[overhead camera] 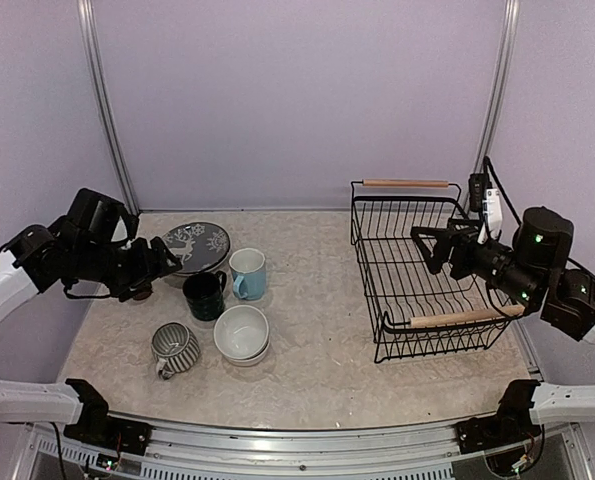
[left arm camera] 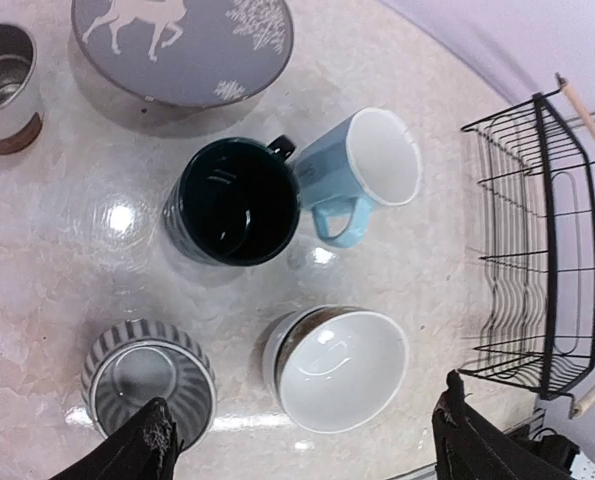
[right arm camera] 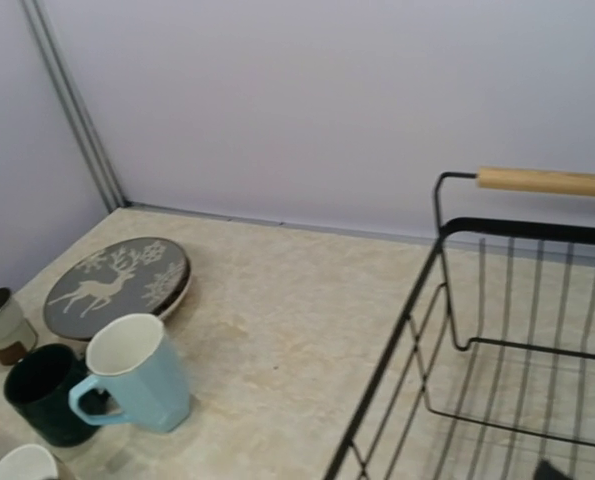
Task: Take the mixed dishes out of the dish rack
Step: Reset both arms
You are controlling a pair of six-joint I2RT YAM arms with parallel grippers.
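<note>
Ceramics like the dark green mug (left arm camera: 232, 200) look rigid, slick and chip-prone, best pinched across the rim wall; left gripper (left arm camera: 305, 400) and right gripper (overhead camera: 429, 250) both gape, holding nothing.

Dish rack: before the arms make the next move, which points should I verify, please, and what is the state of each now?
1. No dish in dish rack: ok, though the right arm hides one side.
2. Left tool open, empty: ok.
3. Right tool open, empty, over the rack: ok.
4. Dark green mug, light blue mug, striped grey mug upright: ok.
5. White bowls stacked level: ok.
6. Anything lying under deer plate: cannot tell.
</note>
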